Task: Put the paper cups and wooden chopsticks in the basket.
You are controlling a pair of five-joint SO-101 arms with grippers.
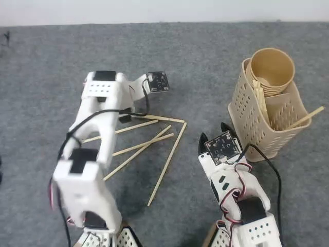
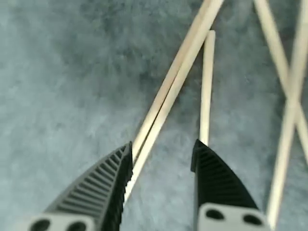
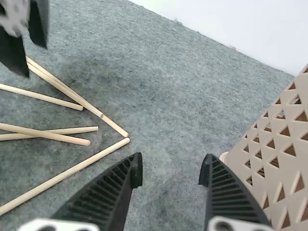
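**High view.** We see the grey carpeted table surface carrying both white arms. The left arm stands over a scatter of loose light wooden chopsticks that lie flat on the carpet. The right gripper sits low, just beside the beige perforated plastic basket, with its jaws parted and nothing between them. The basket stands upright and holds a stack of tan paper cups. It also holds several chopsticks, and one slanted chopstick sticks out over the rim.

**Left wrist view.** The left gripper is spread apart and close above the carpet, gripping nothing. A pair of chopsticks lying side by side runs into the gap along one finger's tip. A single chopstick meets the tip of the other finger. Two crossed chopsticks lie outside the jaws.

**Right wrist view.** The right gripper has its jaws apart and is empty over bare carpet. The basket wall is just beside one finger. The loose chopsticks lie well off to the other side, below the dark jaws of the left gripper.
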